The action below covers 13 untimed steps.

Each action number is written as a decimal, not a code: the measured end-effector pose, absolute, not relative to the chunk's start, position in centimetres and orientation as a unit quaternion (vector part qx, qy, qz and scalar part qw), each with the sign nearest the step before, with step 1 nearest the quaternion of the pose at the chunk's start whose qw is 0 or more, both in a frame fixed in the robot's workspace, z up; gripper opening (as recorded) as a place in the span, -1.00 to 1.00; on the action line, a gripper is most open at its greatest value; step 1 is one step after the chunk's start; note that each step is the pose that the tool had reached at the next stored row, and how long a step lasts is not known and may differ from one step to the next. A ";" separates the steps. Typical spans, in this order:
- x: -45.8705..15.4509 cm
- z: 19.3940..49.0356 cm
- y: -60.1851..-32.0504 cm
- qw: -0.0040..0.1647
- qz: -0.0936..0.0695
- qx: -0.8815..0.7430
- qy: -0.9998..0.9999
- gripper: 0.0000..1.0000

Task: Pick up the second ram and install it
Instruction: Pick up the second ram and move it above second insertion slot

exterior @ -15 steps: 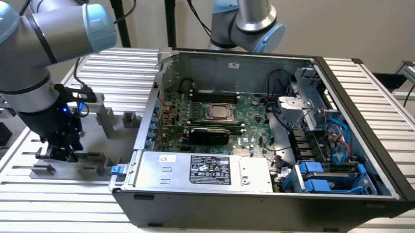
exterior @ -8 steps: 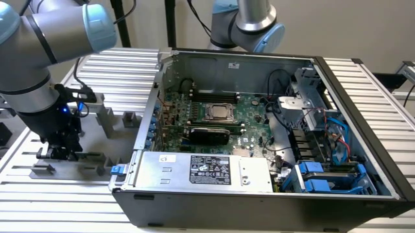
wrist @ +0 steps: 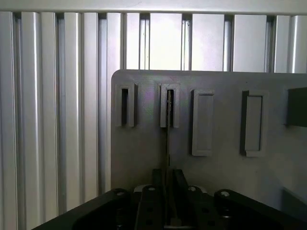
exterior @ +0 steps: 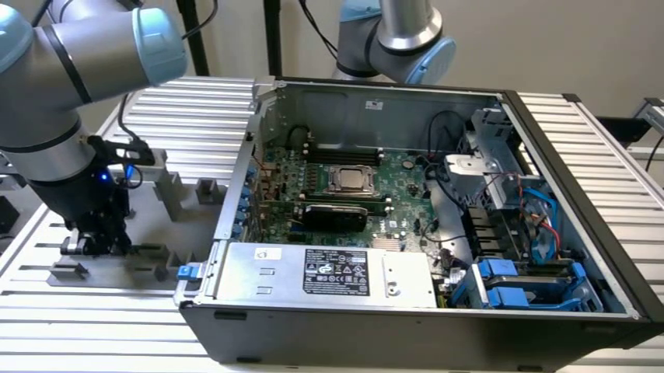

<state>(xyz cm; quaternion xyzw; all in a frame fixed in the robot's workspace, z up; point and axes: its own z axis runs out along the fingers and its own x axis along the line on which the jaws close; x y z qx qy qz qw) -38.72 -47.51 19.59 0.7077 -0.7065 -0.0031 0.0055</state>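
Squarely above the gray fixture plate (wrist: 220, 172) on the counter (wrist: 48, 120), the gripper (wrist: 169, 191) straddles the second ram (wrist: 168, 139), which stands on edge in a fixture slot. The fingers (wrist: 156, 201) look unclenched, with a sliver of gap on each side. A good grasp stays centred, pressing both flat faces evenly, without skew.
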 end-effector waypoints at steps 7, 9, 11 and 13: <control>-38.7 19.6 -47.5 0.006 -0.003 0.708 -0.707 -0.71; -38.7 19.6 -47.5 0.006 -0.003 0.708 -0.707 -0.71; -38.7 19.6 -47.5 0.006 -0.003 0.708 -0.707 -0.73; -38.7 19.6 -47.5 0.006 -0.003 0.708 -0.707 -0.73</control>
